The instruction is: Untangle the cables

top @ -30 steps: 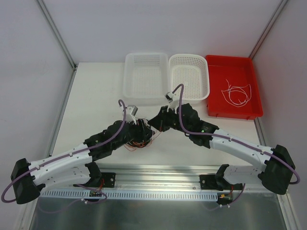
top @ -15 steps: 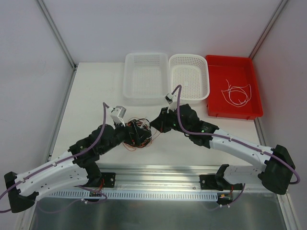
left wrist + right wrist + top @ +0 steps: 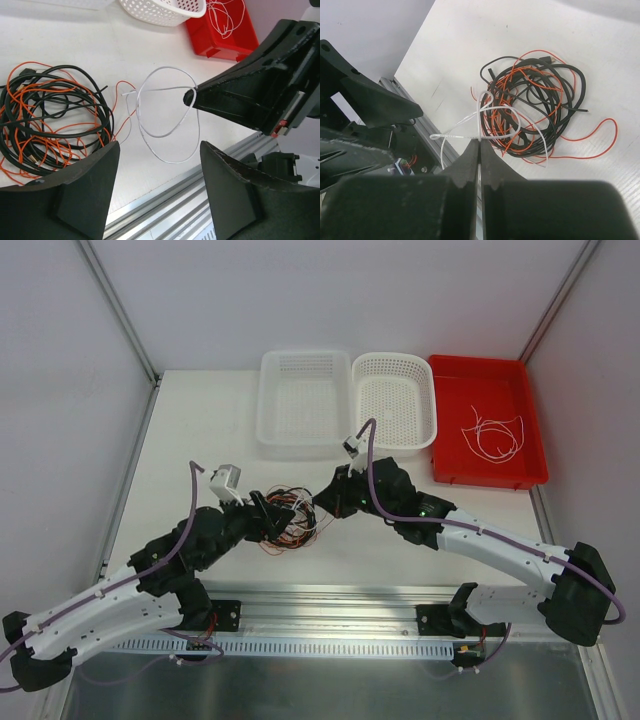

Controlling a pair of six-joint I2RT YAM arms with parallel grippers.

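Top view, cables: the black and orange-red cables (image 3: 290, 523) lie in one heap on the white table (image 3: 200, 440), near its front edge and between the two claws
Top view, claws: the left gripper (image 3: 264, 512) sits at the heap's left side and the right gripper (image 3: 322, 502) at its right; their fingers are too small here to read
Top view, edges: a metal rail (image 3: 330, 605) runs along the front edge close to the heap; a clear basket (image 3: 300, 445), a white basket (image 3: 395, 445) and a red tray (image 3: 490, 478) line the far side, well apart from the heap
Top view, open room: white tabletop shows wide to the heap's left and in a band between heap and baskets
Top view, tray: a thin white wire (image 3: 497, 435) lies looped in the red tray
Top view, hidden: both arms cover the heap's flanks

Left wrist view, claw: the two fingers (image 3: 85, 195) stand spread wide, gripping nothing
Left wrist view, cables: the heap lies at the left, cut off by the frame edge; a white cable (image 3: 167, 68) hangs in a loop in the air to its right
Left wrist view, right claw: its black tip pinches the white cable at the loop's upper right
Left wrist view, edge: the rail crosses just below the loop

Right wrist view, claw: the fingers (image 3: 470, 165) are pressed together on the white cable
Right wrist view, cables: the whole heap lies beyond the tips, the white cable trailing across it
Right wrist view, hard to see: the claw's blurred body fills the bottom; the left arm darkens the left side
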